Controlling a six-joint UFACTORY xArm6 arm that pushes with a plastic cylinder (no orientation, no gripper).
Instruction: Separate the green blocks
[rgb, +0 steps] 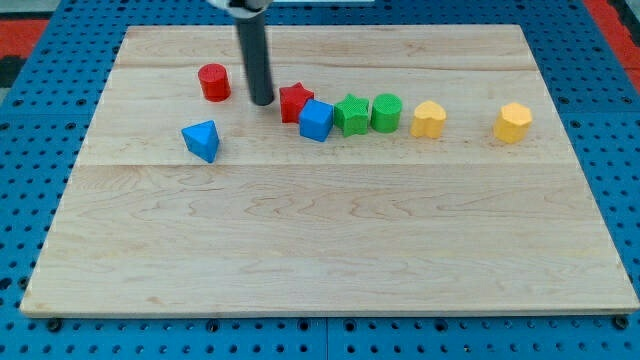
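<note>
Wooden counter (330, 250): green star block (351, 114) touches green cylinder (386, 112) (not yet separated). My tip (262, 101) stands left of the star, beyond red star block (294, 101); no hand fitted, nothing held.

arm: enters from view's top | rod: near upright | my tip (262, 101): on board

Bright, even light falls across the pale wooden desk (330, 230), leaving only short, soft shadows close under the blocks and no harsh glare on the grain. The frame is sharp through the middle, though the dark rod blurs slightly at the view's top, where the camera cuts it off.
</note>
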